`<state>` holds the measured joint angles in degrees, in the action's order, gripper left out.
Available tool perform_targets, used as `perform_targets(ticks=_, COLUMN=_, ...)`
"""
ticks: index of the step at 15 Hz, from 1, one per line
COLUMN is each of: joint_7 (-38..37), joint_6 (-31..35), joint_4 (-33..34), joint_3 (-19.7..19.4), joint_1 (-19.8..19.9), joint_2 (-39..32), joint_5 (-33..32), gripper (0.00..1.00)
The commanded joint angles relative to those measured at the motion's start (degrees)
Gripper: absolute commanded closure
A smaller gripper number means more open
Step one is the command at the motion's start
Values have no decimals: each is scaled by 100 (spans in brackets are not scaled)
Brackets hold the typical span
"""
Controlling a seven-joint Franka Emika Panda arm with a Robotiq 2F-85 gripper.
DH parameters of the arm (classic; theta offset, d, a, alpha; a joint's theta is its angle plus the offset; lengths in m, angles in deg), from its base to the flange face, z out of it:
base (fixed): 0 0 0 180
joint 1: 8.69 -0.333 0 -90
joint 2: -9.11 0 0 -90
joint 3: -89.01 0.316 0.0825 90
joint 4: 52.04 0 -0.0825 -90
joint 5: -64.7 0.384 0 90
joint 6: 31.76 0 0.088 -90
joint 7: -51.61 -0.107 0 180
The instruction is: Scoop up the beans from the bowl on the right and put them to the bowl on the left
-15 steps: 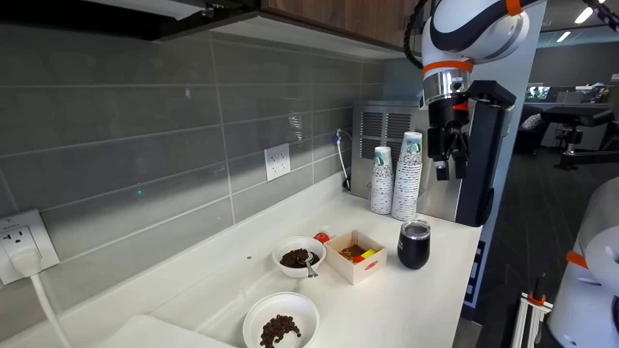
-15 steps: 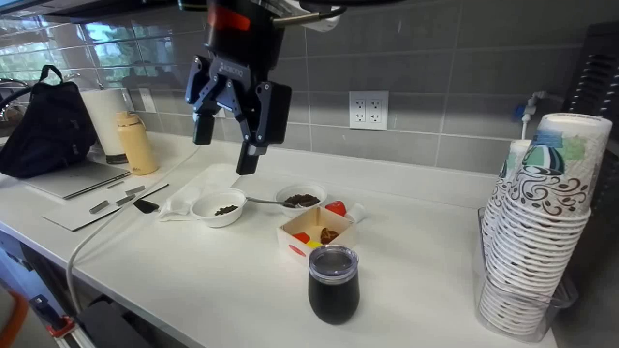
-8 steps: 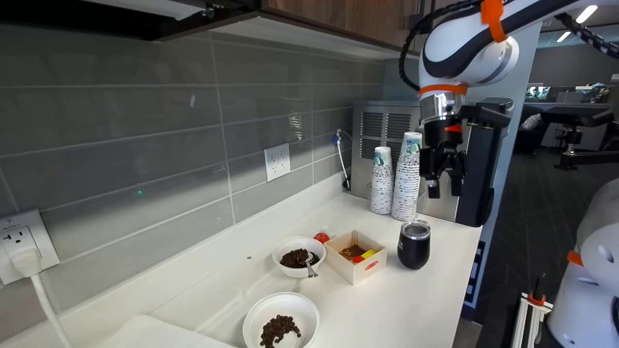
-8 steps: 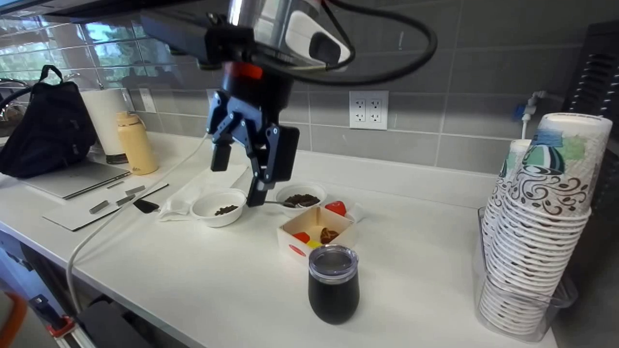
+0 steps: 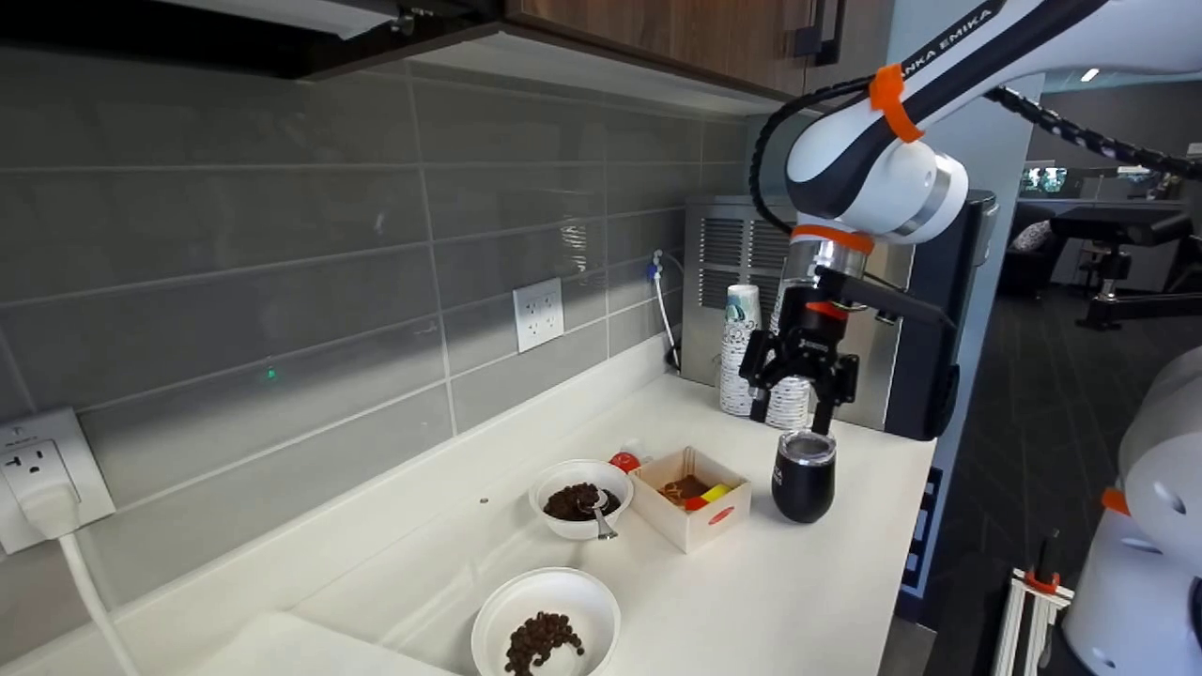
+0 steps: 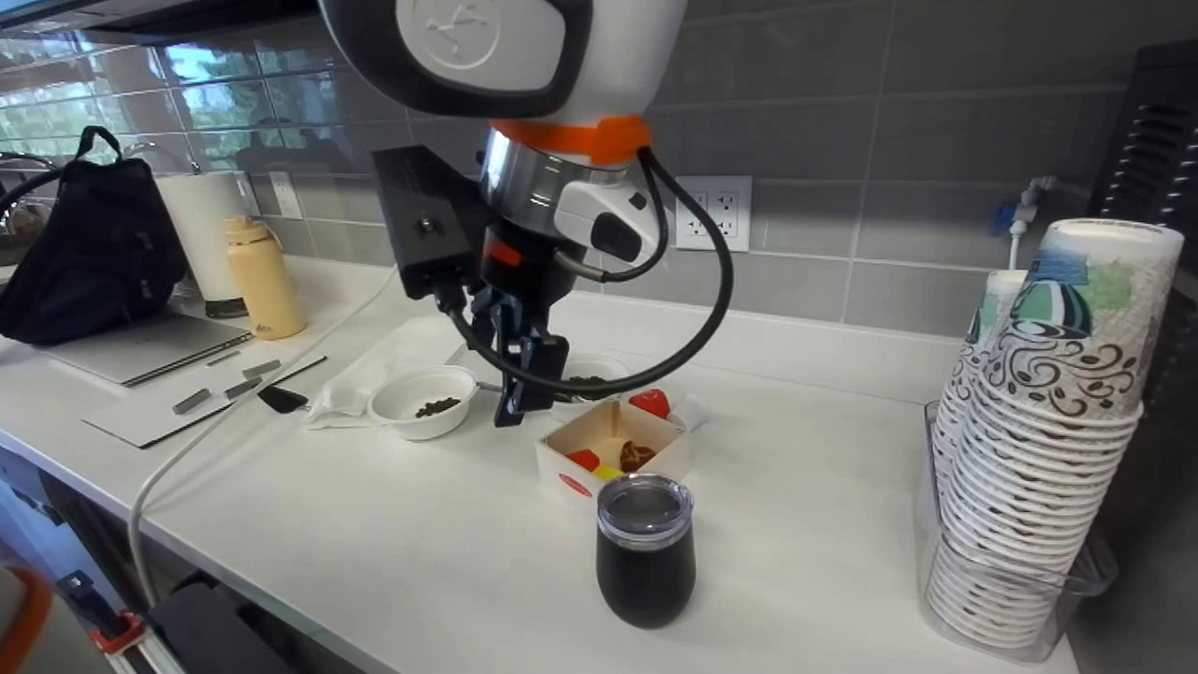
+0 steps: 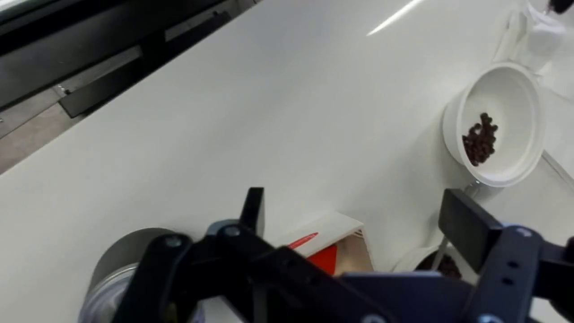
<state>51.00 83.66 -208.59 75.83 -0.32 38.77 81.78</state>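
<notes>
In the right bowl (image 5: 561,528), white and round, a heap of dark brown beans (image 5: 568,503), nearly black at one side and packed close enough to blur together. Half in the heap, a metal spoon (image 5: 601,518), with handle out over the rim, pointing toward the left bowl (image 7: 518,121) in the wrist view. Inside the latter, a smaller cluster of loose beans (image 7: 480,140), round, separate and brown against bare white.

Just beside the right bowl, to the near right in an exterior view, an open pale box (image 6: 554,468) with red, yellow and brown pieces (image 6: 636,456); at the box's far side, a red object (image 6: 650,403). Nearer, a black tumbler (image 6: 646,571), upright under a clear lid (image 6: 646,507). Above the white counter (image 6: 796,562), pointing down and apart from both bowls, a gripper (image 5: 791,419) with jaws spread wide. Farther right, stacked paper cups (image 6: 1039,449). At far left, a yellow bottle (image 6: 267,285), a dark bag (image 6: 98,248) and a laptop (image 6: 154,351). Along the far edge, a gray tiled wall (image 6: 796,140).
</notes>
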Motion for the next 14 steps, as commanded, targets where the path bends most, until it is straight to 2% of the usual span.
perform_targets(ticks=1, joint_7=-226, joint_6=703, joint_4=-103, joint_3=310, joint_1=-329, joint_2=-277, joint_5=966, gripper=0)
perform_targets(ticks=4, joint_7=-254, joint_6=1265, joint_4=-82, joint_3=633, joint_1=-682, joint_2=-565, joint_5=1608, gripper=0)
perform_targets(ticks=8, joint_7=-37, joint_6=1950, joint_4=-110, joint_3=868, joint_1=-1135, joint_2=-1033, joint_5=2700, gripper=0)
perform_targets(ticks=14, joint_7=621, joint_6=2284, joint_4=-113, joint_3=1048, joint_1=-1335, joint_2=-1594, joint_5=4388, gripper=0)
